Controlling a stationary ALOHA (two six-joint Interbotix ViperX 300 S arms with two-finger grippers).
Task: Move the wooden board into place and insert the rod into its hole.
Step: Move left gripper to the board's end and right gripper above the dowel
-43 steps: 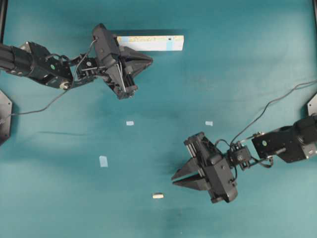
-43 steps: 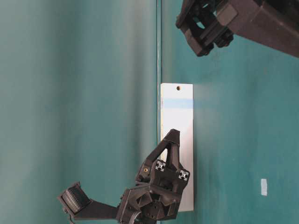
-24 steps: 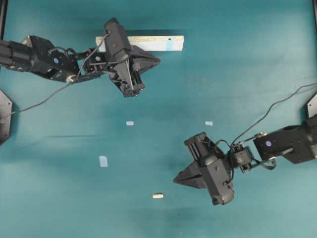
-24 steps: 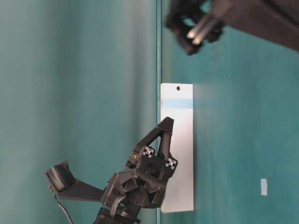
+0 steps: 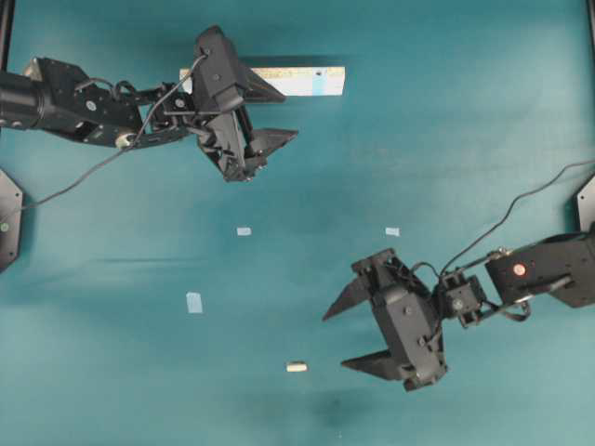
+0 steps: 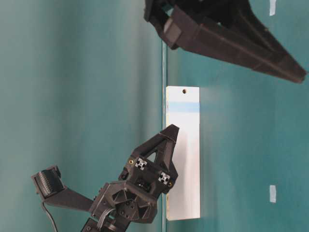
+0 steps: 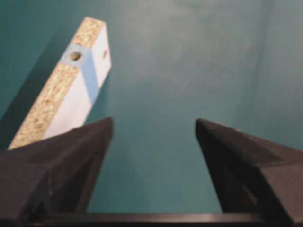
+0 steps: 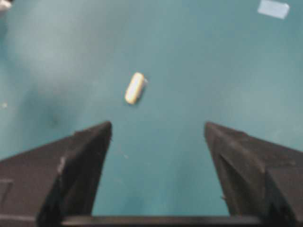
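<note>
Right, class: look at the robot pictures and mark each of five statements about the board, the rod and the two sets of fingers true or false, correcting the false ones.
1. The rod lies loose on the table, held by nothing. True.
2. The right gripper has its fingers shut. False: they stand wide open, with the rod ahead of them.
3. The wooden board has a light blue patch near one end. True.
4. The left gripper is clamped on the board. False: its fingers are open and empty, beside the board.
5. The rod already sits in the hole. False: the hole is empty and the rod lies far from the board.
</note>
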